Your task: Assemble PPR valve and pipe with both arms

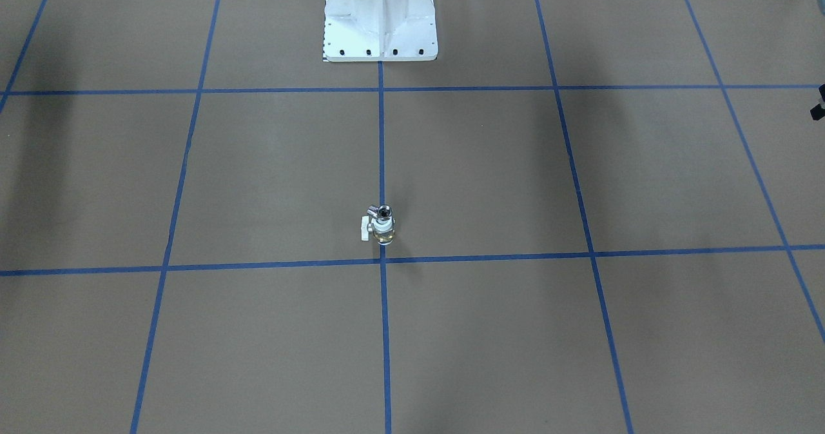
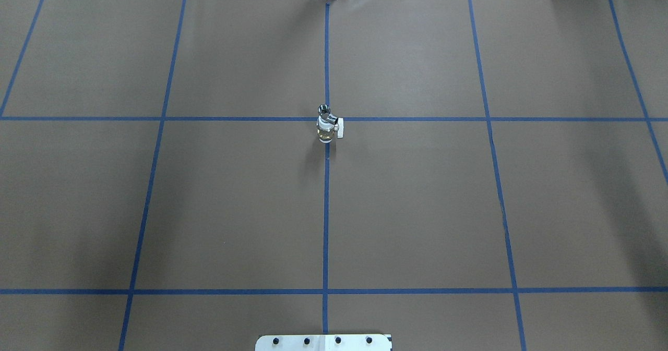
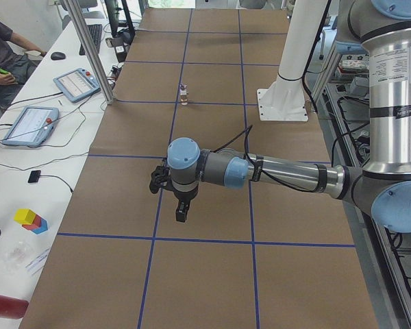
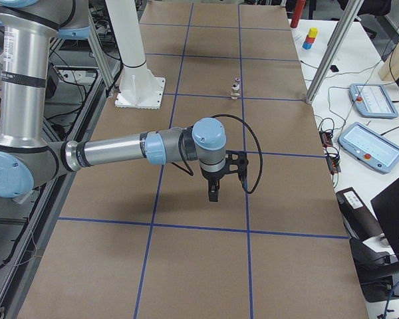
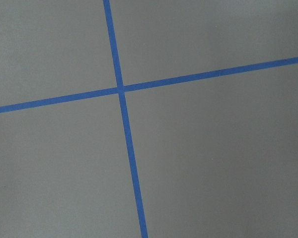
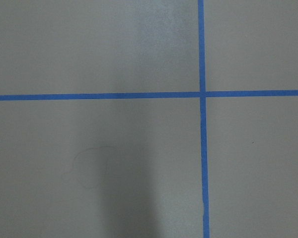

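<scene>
The valve [image 1: 381, 229] stands upright on the table [image 2: 417, 210], on the centre tape line [image 2: 326, 210] just on the robot's side of a crossing, with its white handle pointing to the robot's right. The silver pipe [image 1: 381, 213] sits on its top end. Nothing is touching the pair. The left gripper [image 3: 181, 209] and the right gripper [image 4: 213, 193] hang over the table, well away from the valve – each shows only from the side, so I cannot tell how far either is open, but neither has hold of anything
</scene>
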